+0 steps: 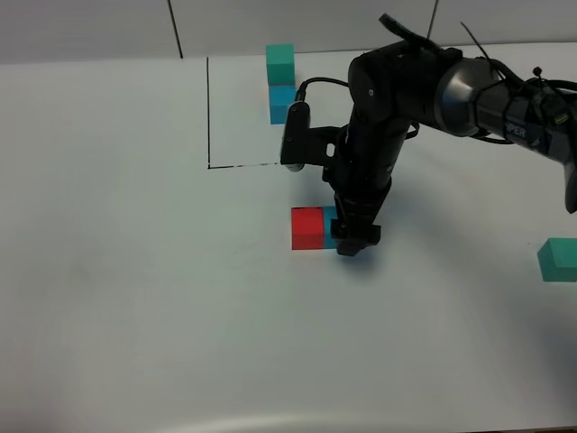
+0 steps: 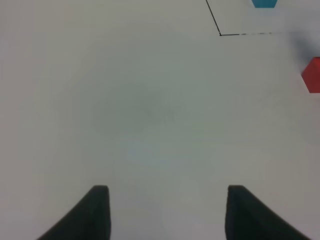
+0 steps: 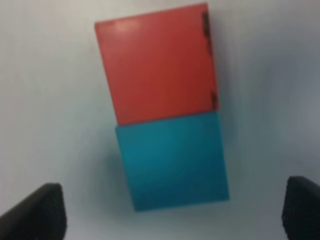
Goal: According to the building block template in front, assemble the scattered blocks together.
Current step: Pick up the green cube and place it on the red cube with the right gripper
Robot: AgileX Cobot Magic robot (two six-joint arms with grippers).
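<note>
The red cube [image 1: 307, 227] and the blue cube [image 1: 330, 224] lie side by side, touching, on the white table. My right gripper [image 1: 348, 238] hangs over the blue cube and hides most of it. In the right wrist view the red cube [image 3: 157, 65] and blue cube [image 3: 172, 160] fill the frame, and the right gripper [image 3: 170, 215] is open, with its fingers [image 3: 35, 212] wide of the blue cube. The loose teal-green cube [image 1: 558, 260] lies at the far right edge. The template [image 1: 281, 83], teal-green joined to blue, stands at the back. My left gripper [image 2: 167, 210] is open and empty.
Thin black lines [image 1: 208, 113] frame the template area, with a corner [image 2: 220, 34] in the left wrist view. That view also shows the red cube [image 2: 312, 75] at its edge. The right arm [image 1: 469, 95] reaches in from the back right.
</note>
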